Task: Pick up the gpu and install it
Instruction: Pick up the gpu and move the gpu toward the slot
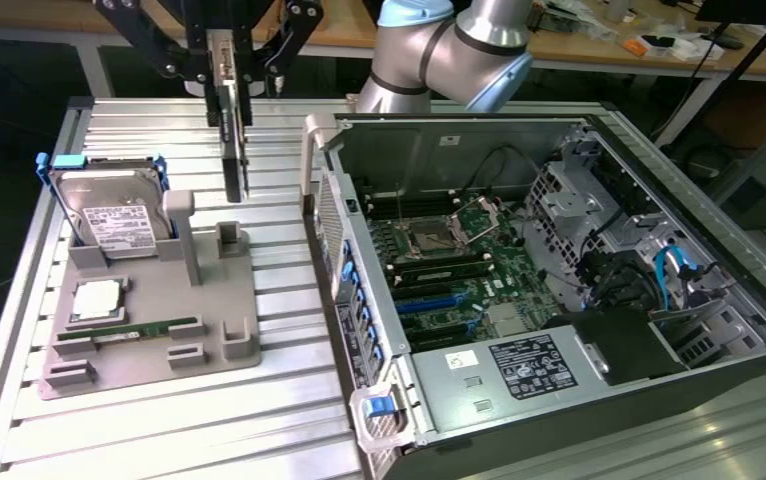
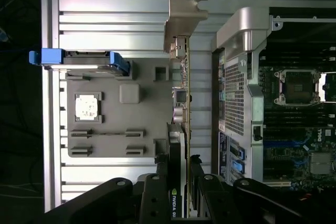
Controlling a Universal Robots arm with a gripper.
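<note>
Hanging on edge in the tool [image 1: 234, 100], the gpu [image 1: 234, 160] is off the table [image 1: 156, 420], above the strip between the grey holder [image 1: 210, 340] and the open computer case [image 1: 463, 150]. The tool's fingers are clamped on the card's two faces, and its silvery bracket [image 2: 184, 19] is at the end farthest from the wrist.

The table is made of silver aluminium profiles with long parallel slots. They run across the exterior view from its left to its right. Behind it stand wooden tables [image 1: 597, 40] scattered with small items, and the floor around them is dark. The arm [image 1: 450, 50], grey with pale blue joint caps, rises just behind the case.

On the holder, a hard drive [image 1: 116, 215] stands in a blue-cornered carrier. A processor [image 1: 98, 300] lies flat in a pocket and a narrow green memory stick [image 1: 143, 328] sits on edge in slots. The case lies on its side with the motherboard [image 1: 450, 270] exposed, showing its socket, black memory slots and blue expansion slots.

In the wrist view, the gpu [image 2: 185, 77] is seen edge-on between the tool's [image 2: 184, 150] fingers. The name NVIDIA is printed in white on the card near them, followed by letters I cannot make out. The hard drive carries a white label and the power supply a white and black one [image 1: 530, 365]. The print on both is too small to read.
</note>
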